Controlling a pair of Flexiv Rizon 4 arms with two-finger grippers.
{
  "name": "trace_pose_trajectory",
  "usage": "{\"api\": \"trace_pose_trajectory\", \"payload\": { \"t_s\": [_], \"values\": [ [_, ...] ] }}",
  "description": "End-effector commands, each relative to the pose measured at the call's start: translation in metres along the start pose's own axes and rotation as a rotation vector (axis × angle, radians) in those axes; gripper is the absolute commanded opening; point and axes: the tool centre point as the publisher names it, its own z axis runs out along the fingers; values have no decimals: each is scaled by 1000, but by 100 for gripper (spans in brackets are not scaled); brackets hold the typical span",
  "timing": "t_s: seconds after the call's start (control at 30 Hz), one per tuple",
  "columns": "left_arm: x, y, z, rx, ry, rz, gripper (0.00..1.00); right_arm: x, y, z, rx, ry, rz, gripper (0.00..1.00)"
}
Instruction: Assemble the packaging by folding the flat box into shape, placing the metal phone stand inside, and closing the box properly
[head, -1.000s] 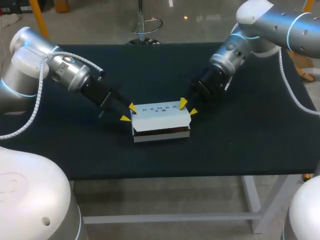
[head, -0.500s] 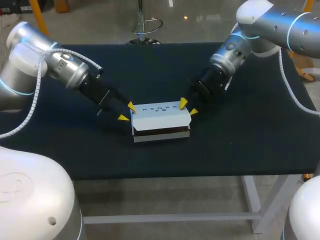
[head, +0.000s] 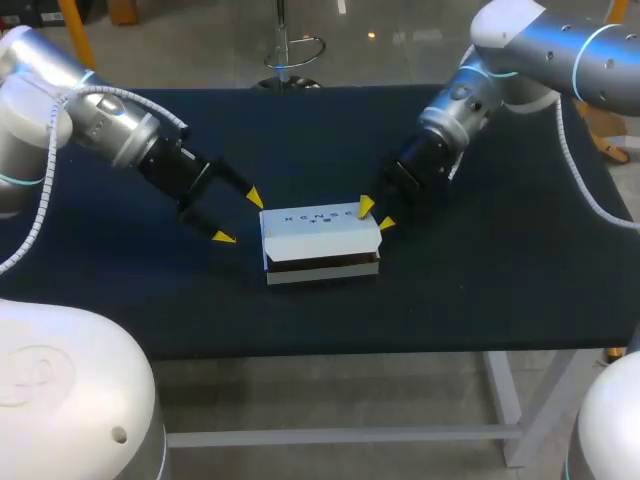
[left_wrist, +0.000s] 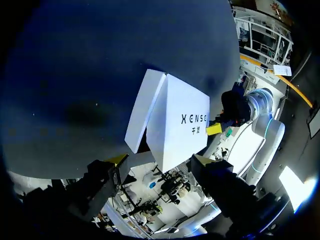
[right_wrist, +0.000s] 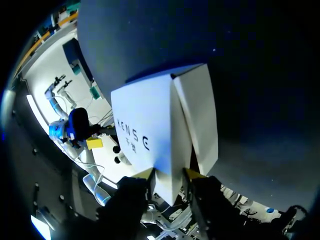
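The white box (head: 320, 232) sits mid-table, its lid lying over the top with a dark gap showing along the front. My right gripper (head: 377, 215) is at the box's right end. In the right wrist view the right gripper (right_wrist: 169, 175) straddles the lid's side edge, one finger on each face. My left gripper (head: 238, 217) stands open just left of the box, touching nothing. In the left wrist view the box (left_wrist: 175, 117) lies ahead of the spread left gripper (left_wrist: 159, 162). No phone stand is in view.
The dark table (head: 500, 280) carries nothing else. Bare cloth stretches in front of the box, behind it and out to both side edges.
My left gripper has opened wide and drawn back to the left, off the box's left end. The right gripper and the box have stayed in place.
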Motion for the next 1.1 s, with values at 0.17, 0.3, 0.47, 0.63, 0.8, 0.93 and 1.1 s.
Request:
{"api": "trace_pose_trajectory", "payload": {
  "t_s": [0.17, 0.3, 0.47, 0.63, 0.8, 0.93, 1.1],
  "values": [
    [22, 25, -12, 97, -243, 314, 100, 2, 1, -1, -3, -2, -2, 41],
    [29, 34, -8, 125, -320, 451, 100, 3, 1, -1, -6, -1, -3, 42],
    [34, 40, -3, 146, -393, 612, 100, 4, 1, -1, -6, -1, -4, 43],
    [38, 50, 0, 127, -515, 795, 100, 4, 1, -1, -6, -1, -4, 43],
    [39, 63, 5, -82, -783, 1186, 100, 4, 1, -1, -6, -1, -4, 42],
    [37, 68, 5, -152, -847, 1328, 100, 4, 1, -1, -6, -1, -4, 42],
    [37, 68, 5, -152, -847, 1328, 100, 4, 1, -1, -6, -1, -4, 42]
  ]
}}
